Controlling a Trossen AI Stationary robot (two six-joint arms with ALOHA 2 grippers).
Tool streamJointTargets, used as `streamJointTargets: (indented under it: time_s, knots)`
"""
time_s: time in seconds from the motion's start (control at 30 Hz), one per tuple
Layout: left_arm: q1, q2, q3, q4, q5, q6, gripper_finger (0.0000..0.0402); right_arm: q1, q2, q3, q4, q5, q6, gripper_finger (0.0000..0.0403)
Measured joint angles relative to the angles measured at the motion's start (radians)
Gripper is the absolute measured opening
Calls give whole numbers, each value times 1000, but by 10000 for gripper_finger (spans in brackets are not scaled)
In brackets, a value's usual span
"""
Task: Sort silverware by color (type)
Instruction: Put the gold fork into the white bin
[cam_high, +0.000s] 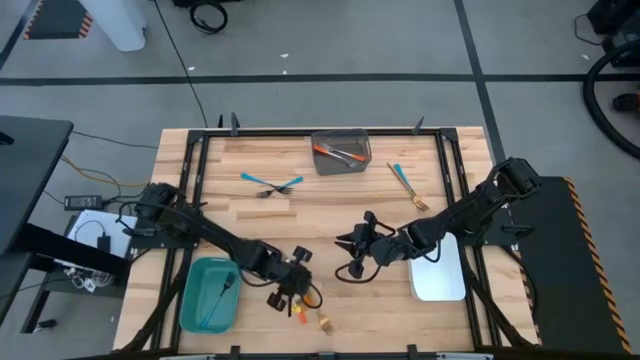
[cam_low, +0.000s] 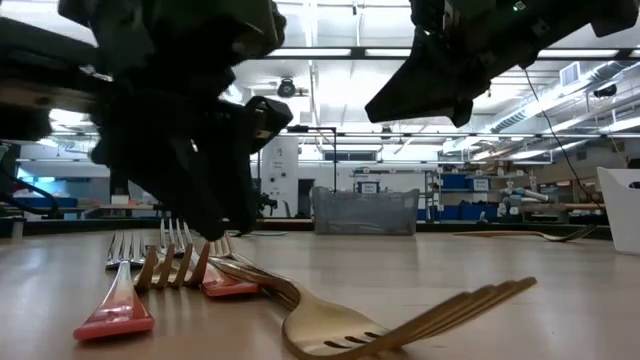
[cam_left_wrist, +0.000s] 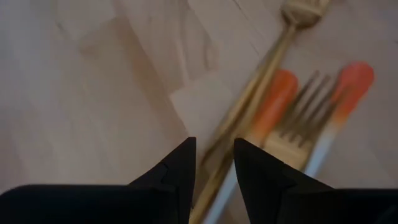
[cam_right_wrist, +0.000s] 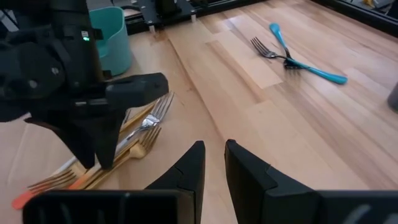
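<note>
Pale butcher-block planks formed the bench (cam_high: 330, 215), framed by dark rails over a grey concrete floor. Silverware lay in several groups. Near the front edge, a heap of orange-handled forks (cam_low: 115, 305) with silver tines and slim all-gold forks (cam_low: 400, 325) lay crossed and touching; their handles were smooth and flat, the gold ones glossy. Two blue-handled pieces (cam_high: 271, 184) lay crossed near the bench's middle toward the back, and a blue piece crossed with a gold fork (cam_high: 407, 186) lay toward the back right. A grey rectangular bin (cam_high: 341, 153) at the back edge held orange-handled pieces. A teal bin (cam_high: 209, 293) with rounded corners stood at the front left, holding one slim dark utensil; a white bin (cam_high: 438, 268) stood at the front right.

Left tool (cam_left_wrist: 212, 163): pointed down on the heap, its dark wedge-shaped fingers set narrowly apart around a gold handle; whether they pinched it could not be told. Right tool (cam_right_wrist: 214, 163): near the bench's middle front, just beside the heap, fingers almost together with a slim gap, holding nothing.
</note>
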Motion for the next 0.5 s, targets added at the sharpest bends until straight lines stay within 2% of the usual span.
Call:
streamJointTargets:
  time_s: [0.27, 0.5]
  knots:
    - [35, 16, 0, 49, 42, 41, 118, 0, 0, 0, 0, 0, 0, 70]
    - [38, 36, -1, 16, 45, 124, 118, 0, 1, 0, 1, -3, 0, 70]
